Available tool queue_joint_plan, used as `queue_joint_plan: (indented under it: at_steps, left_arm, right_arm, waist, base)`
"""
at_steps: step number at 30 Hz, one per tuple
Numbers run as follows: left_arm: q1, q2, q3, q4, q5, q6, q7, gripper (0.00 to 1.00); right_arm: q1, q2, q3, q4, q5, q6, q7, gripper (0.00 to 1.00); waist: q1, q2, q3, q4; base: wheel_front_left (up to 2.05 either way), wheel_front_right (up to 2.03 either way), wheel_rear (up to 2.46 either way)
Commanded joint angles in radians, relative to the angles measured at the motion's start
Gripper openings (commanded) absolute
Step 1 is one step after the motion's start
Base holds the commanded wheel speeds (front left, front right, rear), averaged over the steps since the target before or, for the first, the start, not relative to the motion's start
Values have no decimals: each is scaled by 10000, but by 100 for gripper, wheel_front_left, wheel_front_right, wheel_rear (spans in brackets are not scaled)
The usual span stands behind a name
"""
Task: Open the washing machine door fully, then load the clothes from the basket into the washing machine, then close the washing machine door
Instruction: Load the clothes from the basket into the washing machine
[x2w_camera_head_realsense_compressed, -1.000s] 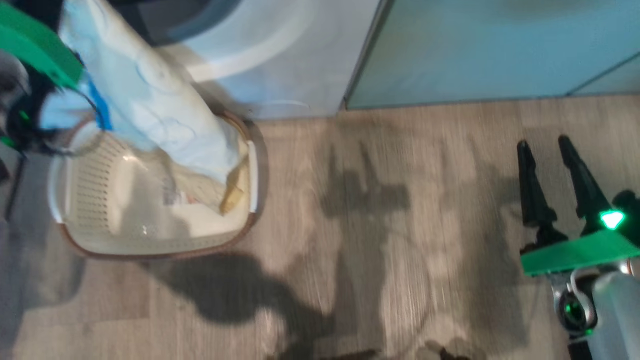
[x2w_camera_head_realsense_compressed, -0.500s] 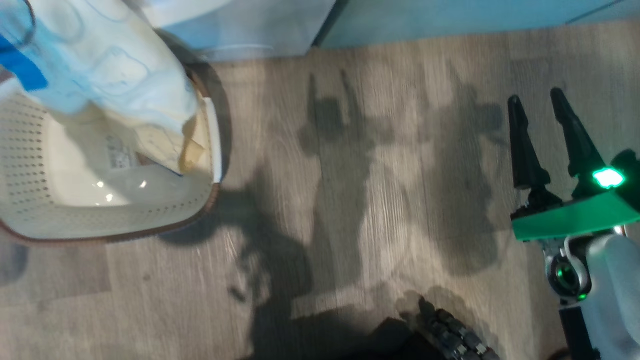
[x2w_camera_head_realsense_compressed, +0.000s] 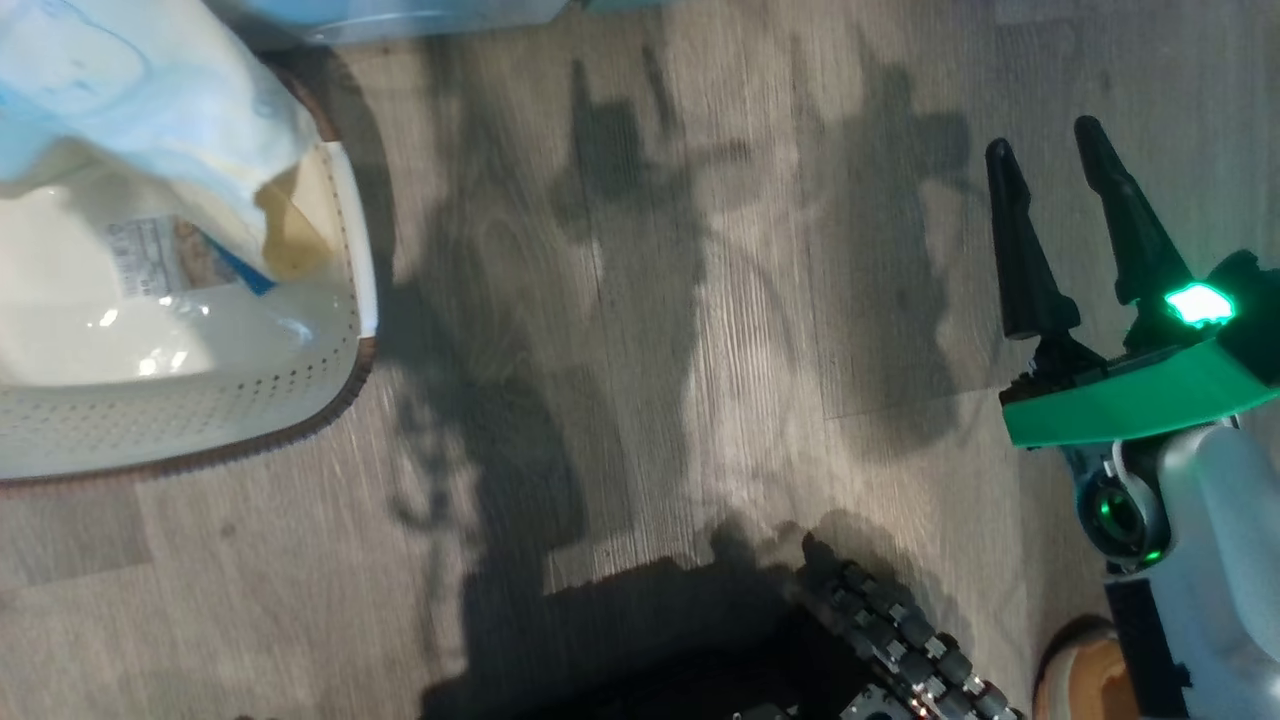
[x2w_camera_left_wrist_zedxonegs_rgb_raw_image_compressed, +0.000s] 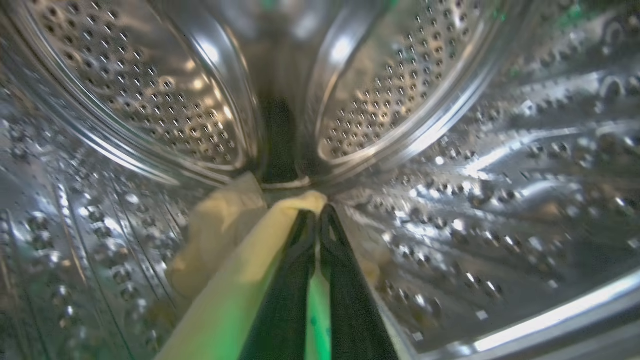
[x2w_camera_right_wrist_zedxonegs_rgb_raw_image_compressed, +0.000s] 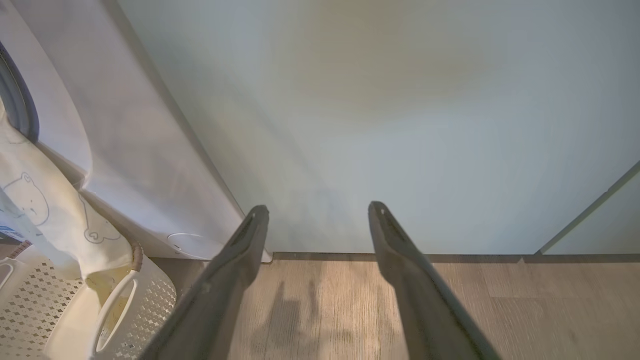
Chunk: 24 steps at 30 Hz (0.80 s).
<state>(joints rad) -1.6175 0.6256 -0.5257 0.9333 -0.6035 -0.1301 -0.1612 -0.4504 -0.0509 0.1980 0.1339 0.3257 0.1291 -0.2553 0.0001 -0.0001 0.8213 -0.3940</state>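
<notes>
Clothes (x2w_camera_left_wrist_zedxonegs_rgb_raw_image_compressed: 245, 280) in grip of left tool (x2w_camera_left_wrist_zedxonegs_rgb_raw_image_compressed: 318, 215), inside washing machine (x2w_camera_left_wrist_zedxonegs_rgb_raw_image_compressed: 450, 150).

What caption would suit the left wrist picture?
Left gripper, fingers shut on pale yellow clothes, reaching inside the washing machine's steel drum.

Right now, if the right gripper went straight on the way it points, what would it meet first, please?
Probably the pale cabinet front; nothing lies between the open right gripper and it, though depth is unclear.
</notes>
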Motion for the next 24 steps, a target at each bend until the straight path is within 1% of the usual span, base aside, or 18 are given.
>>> queue_joint_plan:
  at_steps: [1,4,6,7,9,11,18,22,23,24]
  left_arm:
    - [-768,384,211,-123,94,-4,-297,0]
    - [-1304,339,321,209,212,79,-733,0]
    - [-1547,283,483,250,269,227,-916,0]
    - [-1547,283,483,250,269,227,-916,0]
    - [-1713,250,720,101,297,276,-987,0]
    - [-1807,251,1168,-389,326,329,-998,0]
    - [-1197,89,2629,-1692,842,425,-1003,0]
    - [-683,-130,2814,-1148,1054,314,-1004,0]
    - [-615,-196,2824,-906,1052,288,-1004,6]
    - [-577,-250,2811,-685,1065,258,-1004,24]
  right_arm:
    - [76,1,145,-285,55,16,-65,100]
    - [32,3,198,-278,51,16,-65,100]
    - [18,4,207,-276,50,16,-65,100]
    - [18,4,207,-276,50,16,-65,100]
    - [0,4,226,-271,54,16,-65,100]
    - [-35,5,241,-277,73,16,-65,100]
    - [-123,6,317,-247,126,16,-65,100]
    - [-126,6,332,-214,119,16,-65,100]
    - [-122,6,327,-206,113,16,-65,100]
    - [-118,6,320,-198,106,16,-65,100]
  waist:
    - [-1,1,60,-48]
    - [-1,1,142,-94]
    - [-1,1,182,-103]
    - [-1,1,182,-103]
    - [-1,1,226,-115]
    - [-1,1,295,-130]
    - [-1,1,398,-118]
    - [-1,1,354,-77]
    - [-1,1,338,-65]
    - [-1,1,322,-51]
  base:
    - [0,0,0]
    - [0,0,0]
    - [0,0,0]
    - [0,0,0]
    - [0,0,0]
    - [0,0,0]
    - [0,0,0]
    - [0,0,0]
    - [0,0,0]
    - [0,0,0]
